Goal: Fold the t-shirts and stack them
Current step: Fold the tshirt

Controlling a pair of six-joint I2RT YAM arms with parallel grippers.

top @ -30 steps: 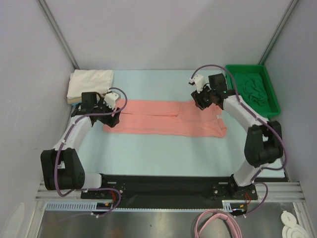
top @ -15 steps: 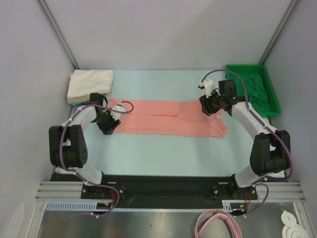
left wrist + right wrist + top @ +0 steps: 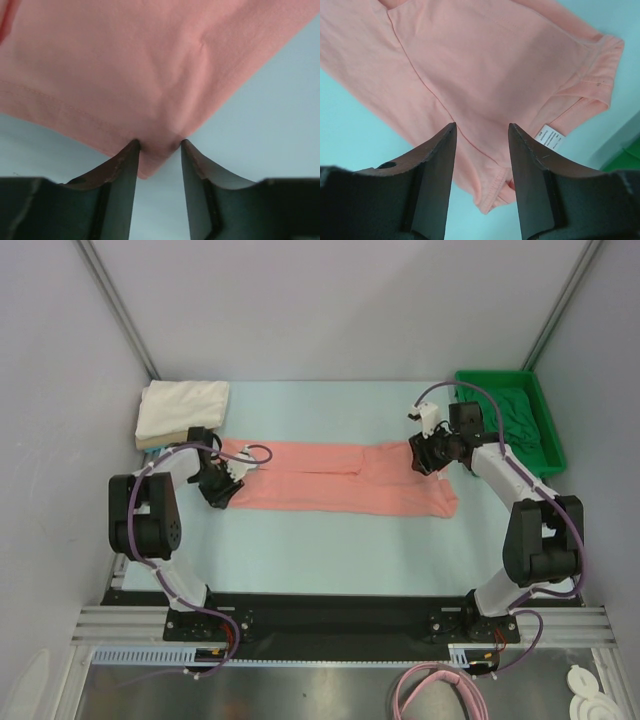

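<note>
Salmon-pink t-shirt (image 3: 345, 478) folded long across the worktop (image 3: 320, 550), left gripper (image 3: 158, 146) jaws closing around its corner (cloth between them, not yet pinched), right gripper (image 3: 481, 134) jaws spread above the label end, not gripping

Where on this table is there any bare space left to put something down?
The widest bare stretch is the near strip between the pink shirt and the arm bases. A second strip runs behind the shirt to the back wall, between the folded white shirt and the green tray. It is crowded at both shirt ends, where the left gripper and right gripper work.
</note>
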